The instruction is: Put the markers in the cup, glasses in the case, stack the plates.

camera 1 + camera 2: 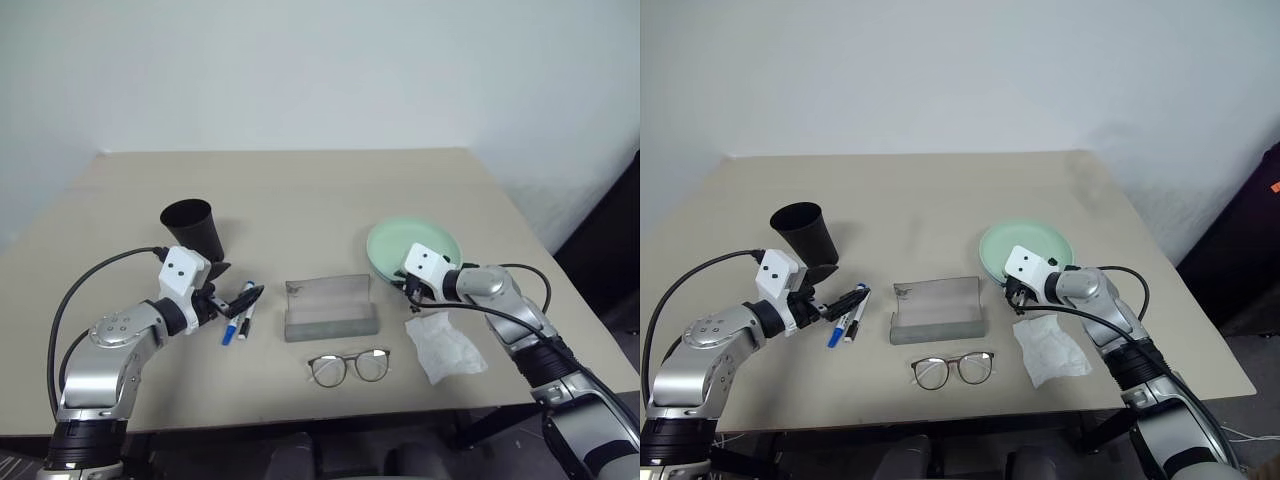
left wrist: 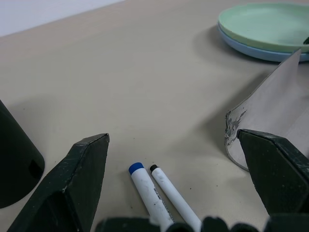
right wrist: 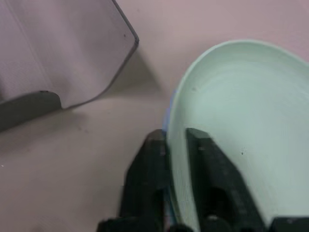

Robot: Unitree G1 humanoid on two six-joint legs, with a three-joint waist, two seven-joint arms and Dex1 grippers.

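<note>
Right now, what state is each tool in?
Left tool: open, empty, hovering over the markers.
Right tool: fingers astride the green plate rim; whether they grip it cannot be told.

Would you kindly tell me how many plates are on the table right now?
2: the mint green plate lies on the light blue plate, stacked beside the open case, where the right gripper straddles the green rim.
</note>
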